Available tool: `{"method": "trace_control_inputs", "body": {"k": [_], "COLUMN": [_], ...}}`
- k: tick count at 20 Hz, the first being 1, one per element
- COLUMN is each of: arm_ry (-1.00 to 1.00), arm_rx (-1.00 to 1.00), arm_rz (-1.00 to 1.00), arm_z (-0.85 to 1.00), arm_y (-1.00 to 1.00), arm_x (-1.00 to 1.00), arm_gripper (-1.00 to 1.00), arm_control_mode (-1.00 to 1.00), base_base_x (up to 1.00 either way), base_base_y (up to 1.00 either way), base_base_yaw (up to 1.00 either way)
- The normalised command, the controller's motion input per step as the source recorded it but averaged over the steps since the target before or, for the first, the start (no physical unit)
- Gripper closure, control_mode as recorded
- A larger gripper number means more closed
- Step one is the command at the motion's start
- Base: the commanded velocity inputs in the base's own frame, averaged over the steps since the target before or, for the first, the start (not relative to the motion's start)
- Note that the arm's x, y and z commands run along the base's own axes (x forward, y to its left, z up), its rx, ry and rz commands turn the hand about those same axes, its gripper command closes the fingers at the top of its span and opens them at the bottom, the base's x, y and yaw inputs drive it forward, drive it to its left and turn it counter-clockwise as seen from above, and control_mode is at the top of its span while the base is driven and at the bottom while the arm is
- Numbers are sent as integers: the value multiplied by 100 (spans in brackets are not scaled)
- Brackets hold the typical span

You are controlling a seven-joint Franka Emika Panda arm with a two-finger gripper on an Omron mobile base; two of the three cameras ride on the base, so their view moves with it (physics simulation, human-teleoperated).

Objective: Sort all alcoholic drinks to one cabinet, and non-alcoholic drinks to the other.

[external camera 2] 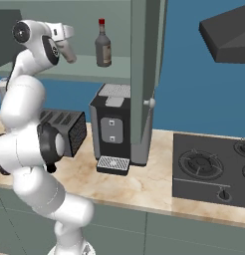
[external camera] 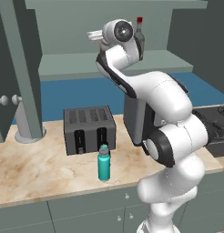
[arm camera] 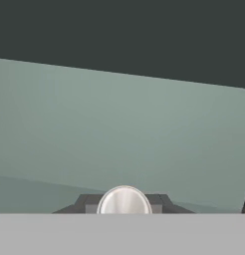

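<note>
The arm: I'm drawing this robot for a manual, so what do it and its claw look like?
The arm is built of glossy white rounded segments joined by dark grey to black bands at the joints, one with a round grey cap. No cables show. The claw is a small white block with pale grey fingers; in the hand view its tips look dark.

A red-capped grey bottle point(external camera 2: 103, 47) stands upright on the open cabinet shelf point(external camera 2: 84, 69), right of the raised pincer point(external camera 2: 68, 50).
</note>
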Motion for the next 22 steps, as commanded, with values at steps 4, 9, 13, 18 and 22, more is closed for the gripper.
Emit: {"method": "trace_control_inputs", "body": {"k": [4,9,13,18,22], "arm_ry": [3,2,1,0,0], "arm_rx": [0,0,0,0,0], "arm_rz": [-2,-2,-3,-2,-2], "arm_z": [-15,-10,-7,-5,-5], "arm_y": [3,1,3,0,0], "arm_x": [23,20,13,9,9], "arm_gripper": [100,100,100,100,-100], "arm_control_mode": [-100,-100,-100,-100,-100], "base_base_x": [0,0,0,0,0], "base_base_y": [0,0,0,0,0], "base_base_yaw": [0,0,0,0,0]}}
